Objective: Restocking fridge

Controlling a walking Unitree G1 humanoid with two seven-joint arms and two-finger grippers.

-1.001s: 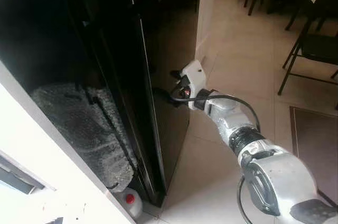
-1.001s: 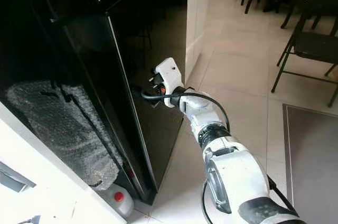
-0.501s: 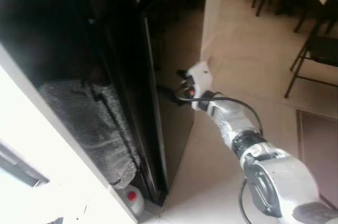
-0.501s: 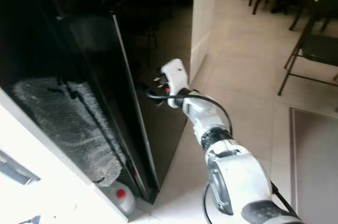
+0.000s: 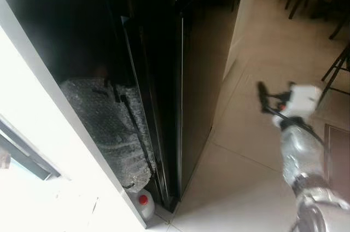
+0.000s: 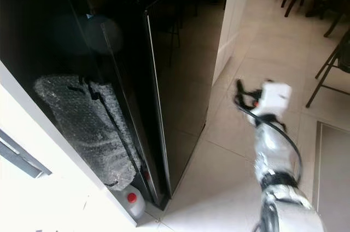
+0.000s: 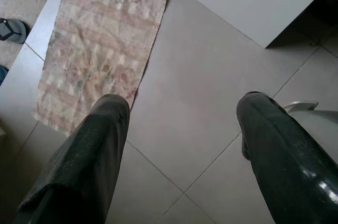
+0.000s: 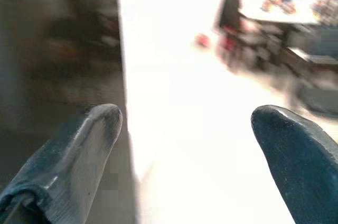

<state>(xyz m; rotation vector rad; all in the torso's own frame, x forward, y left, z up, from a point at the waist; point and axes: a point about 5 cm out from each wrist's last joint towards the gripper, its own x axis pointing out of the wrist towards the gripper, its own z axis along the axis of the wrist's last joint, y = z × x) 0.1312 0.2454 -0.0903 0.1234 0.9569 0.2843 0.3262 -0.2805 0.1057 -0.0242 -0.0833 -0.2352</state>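
The tall black fridge [image 5: 202, 62] stands left of centre, and its glossy lower door [image 6: 180, 79] looks closed. My right gripper [image 5: 263, 92] hangs in the air over the tiled floor, well to the right of the fridge and apart from it. In the right wrist view its fingers [image 8: 68, 150] are spread wide with nothing between them, facing the door's edge and the bright room. My left gripper [image 7: 183, 102] is open and empty, pointing down at the floor tiles.
A bubble-wrapped bundle [image 5: 109, 128] leans in the dark gap left of the fridge, with a white red-capped bottle [image 5: 143, 202] at its foot. A white surface [image 5: 33, 150] lies at near left. Dark chairs [image 6: 333, 40] stand far right. A floral rug [image 7: 100, 49] lies under the left arm.
My right gripper has come away from the fridge door and swung out to the right over the floor. The head view has also shifted, so the fridge sits further right in the picture.
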